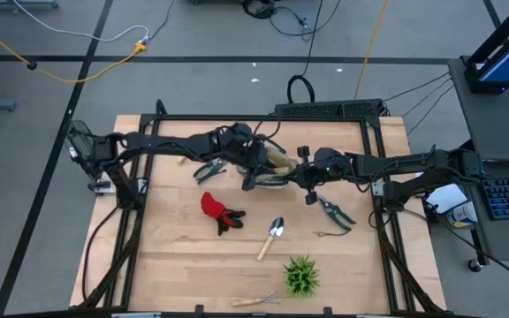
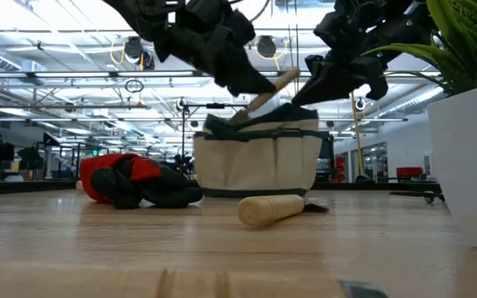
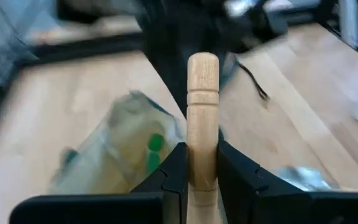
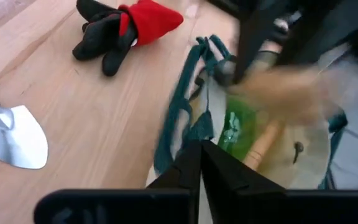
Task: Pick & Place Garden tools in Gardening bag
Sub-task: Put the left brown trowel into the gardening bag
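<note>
The gardening bag [image 1: 272, 170] is sitting near the middle of the bench [image 1: 175, 265], a little toward the far edge, its mouth gaping upward. Inside it, the right wrist view is showing a wooden handle [image 4: 263, 144] lying against a green patch on the lining — what tool it belongs to cannot be told.

The left gripper [image 3: 202, 163] is hovering over the bag's mouth with its jaws clenched on a wooden-handled tool [image 3: 202, 118]; the handle's long axis is running straight out ahead of the fingers, its rounded end pointing away from the wrist. In the low view that handle is slanting up out of the bag top [image 2: 273, 83], tilted rather than upright.

The right gripper [image 4: 199, 163] is at the bag's rim on the side toward the bench's right edge, its jaws closed together on the dark green trim.

Elsewhere on the bench: the red-and-black glove [image 1: 219, 210] is lying nearer the front than the bag, a trowel [image 1: 270, 237] is beside it with its blade toward the far edge, and two pairs of pruning shears are flanking the bag — one [image 1: 208, 170] toward the left edge, one [image 1: 334, 212] toward the right. A small rake [image 1: 256, 301] is lying at the front edge beside the green plant [image 1: 302, 275].
</note>
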